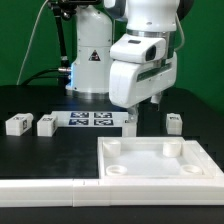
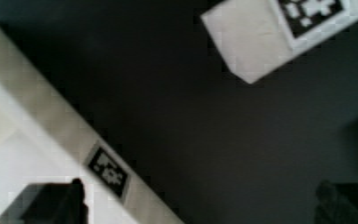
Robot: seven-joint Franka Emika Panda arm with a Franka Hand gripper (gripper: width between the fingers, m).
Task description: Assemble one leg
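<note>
Four small white legs stand on the black table in the exterior view: two at the left (image 1: 17, 124) (image 1: 46, 123), one just under my gripper (image 1: 130, 121), one at the right (image 1: 173, 122). My gripper (image 1: 143, 107) hangs low over the table behind the large white tray-like piece (image 1: 160, 160), open and empty. In the wrist view the gripper (image 2: 197, 206) has its dark fingertips (image 2: 48, 204) far apart over bare table. A white tagged edge (image 2: 108, 168) runs diagonally past one finger. Another white tagged piece (image 2: 265, 35) lies farther off; I cannot tell whether it is a leg.
The marker board (image 1: 88, 119) lies between the left legs and my gripper. A long white rail (image 1: 45, 190) lies along the front edge, touching the tray-like piece. The robot's base (image 1: 90, 60) stands behind the marker board.
</note>
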